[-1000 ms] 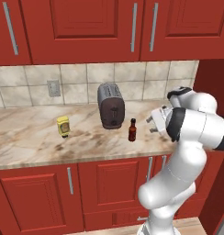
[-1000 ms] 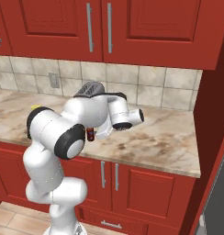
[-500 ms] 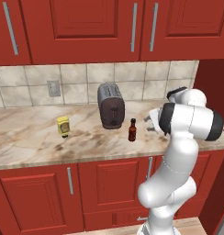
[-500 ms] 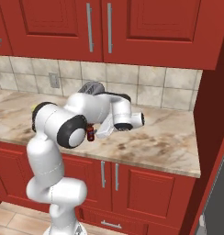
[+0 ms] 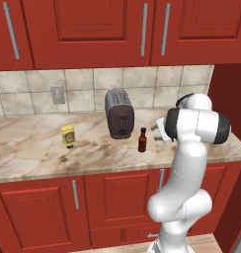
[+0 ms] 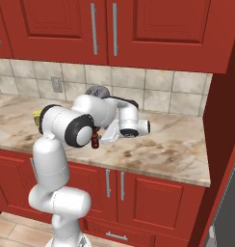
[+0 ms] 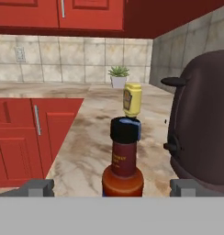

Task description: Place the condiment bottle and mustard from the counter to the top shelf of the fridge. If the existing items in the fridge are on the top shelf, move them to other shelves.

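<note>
The condiment bottle, dark brown-red with a dark cap, stands upright on the counter in front of the toaster. My gripper is open just to its right, level with it. In the hand view the bottle stands close ahead, centred between the two finger tips and touching neither. The arm partly hides the bottle in the right base view. The yellow mustard stands further left on the counter. A dark grey strip of the fridge shows at the right edge; the existing items are out of view.
A dark toaster stands right behind the bottle, close to one side of my hand. A small potted plant sits in the far corner by the tiled wall. Red upper cabinets hang over the counter.
My hand has moved left across the counter towards the condiment bottle, and the elbow has swung up and over. The gripper stayed open; the bottle and mustard have not moved.
</note>
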Available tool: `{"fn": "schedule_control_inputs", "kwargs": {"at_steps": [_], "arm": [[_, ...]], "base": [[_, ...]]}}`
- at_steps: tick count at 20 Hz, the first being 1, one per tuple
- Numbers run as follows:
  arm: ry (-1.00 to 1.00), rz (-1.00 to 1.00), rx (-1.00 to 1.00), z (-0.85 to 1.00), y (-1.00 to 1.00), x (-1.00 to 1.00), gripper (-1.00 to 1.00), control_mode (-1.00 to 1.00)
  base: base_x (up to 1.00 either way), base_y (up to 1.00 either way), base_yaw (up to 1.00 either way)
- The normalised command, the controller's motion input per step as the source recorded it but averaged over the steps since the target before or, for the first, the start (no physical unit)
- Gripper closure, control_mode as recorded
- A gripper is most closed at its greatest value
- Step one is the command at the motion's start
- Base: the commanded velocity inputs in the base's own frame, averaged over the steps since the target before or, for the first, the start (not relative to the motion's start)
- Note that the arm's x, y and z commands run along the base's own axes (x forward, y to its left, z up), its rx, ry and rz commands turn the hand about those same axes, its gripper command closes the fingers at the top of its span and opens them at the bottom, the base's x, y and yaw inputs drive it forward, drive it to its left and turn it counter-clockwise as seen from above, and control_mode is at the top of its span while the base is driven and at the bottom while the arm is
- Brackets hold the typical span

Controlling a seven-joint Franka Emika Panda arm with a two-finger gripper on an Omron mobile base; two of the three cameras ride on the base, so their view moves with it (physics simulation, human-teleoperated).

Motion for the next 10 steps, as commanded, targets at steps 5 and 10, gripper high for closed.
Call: {"fn": "schedule_control_inputs", "kwargs": {"at_steps": [5, 10], "arm": [[0.00, 0.00, 0.00, -0.07, 0.20, 0.01, -1.00, -1.00], [0.00, 0.00, 0.00, -0.11, 0.21, 0.00, -1.00, -1.00]], "base": [[0.00, 0.00, 0.00], [0.00, 0.00, 0.00]]}}
